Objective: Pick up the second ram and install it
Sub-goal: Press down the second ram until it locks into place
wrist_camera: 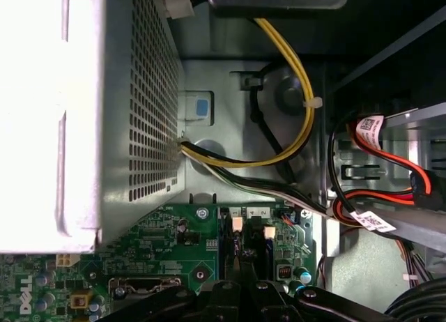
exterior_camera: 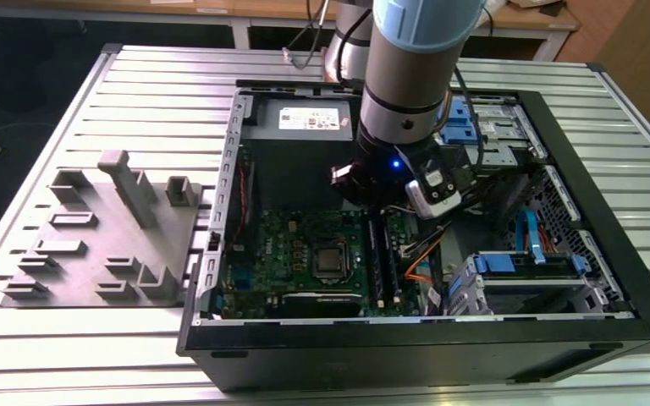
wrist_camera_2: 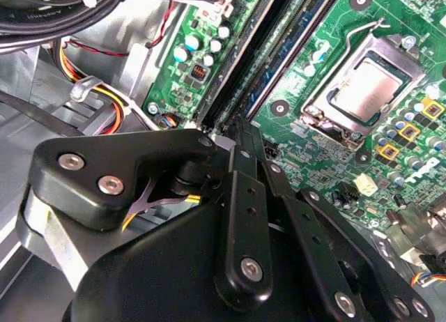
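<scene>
Stick first: the second ram (wrist_camera: 237, 263) appears in the first wrist view as a thin dark strip seen edge-on, standing over the memory slots (exterior_camera: 377, 254). In the exterior view these slots lie at three o'clock from the CPU socket (exterior_camera: 331, 258). The gripper (wrist_camera_2: 240, 130) has its fingers drawn narrow, and I judge that they pinch the strip between them, at the slots' twelve o'clock end. I expect the stick to be light, stiff and brittle. It is best gripped on its flat faces near the middle, away from the contact edge. The grey holder tray (exterior_camera: 77, 254) sits at nine o'clock from the case (exterior_camera: 415, 338).
</scene>
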`<state>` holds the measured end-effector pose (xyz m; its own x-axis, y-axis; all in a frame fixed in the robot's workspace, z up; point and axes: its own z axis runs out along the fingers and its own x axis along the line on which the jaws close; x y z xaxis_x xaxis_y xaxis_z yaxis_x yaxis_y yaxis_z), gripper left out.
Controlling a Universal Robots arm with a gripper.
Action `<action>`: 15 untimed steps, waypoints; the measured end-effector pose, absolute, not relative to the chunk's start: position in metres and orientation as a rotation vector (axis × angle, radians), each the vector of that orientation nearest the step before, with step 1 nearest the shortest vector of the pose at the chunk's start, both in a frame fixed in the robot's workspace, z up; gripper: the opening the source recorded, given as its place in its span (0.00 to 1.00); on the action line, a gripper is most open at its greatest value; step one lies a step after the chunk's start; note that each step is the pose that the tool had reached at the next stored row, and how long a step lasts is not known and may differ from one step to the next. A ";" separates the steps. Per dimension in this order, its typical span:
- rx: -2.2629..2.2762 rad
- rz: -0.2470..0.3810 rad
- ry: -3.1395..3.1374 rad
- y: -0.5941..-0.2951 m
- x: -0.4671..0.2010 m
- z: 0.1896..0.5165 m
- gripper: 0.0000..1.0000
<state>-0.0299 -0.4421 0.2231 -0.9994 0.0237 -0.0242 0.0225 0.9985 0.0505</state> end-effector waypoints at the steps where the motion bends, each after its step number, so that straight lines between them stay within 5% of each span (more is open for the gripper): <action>1: 0.036 0.079 3.115 -0.442 -0.030 0.222 0.07; 15: 0.036 0.079 3.116 -0.442 -0.030 0.218 0.07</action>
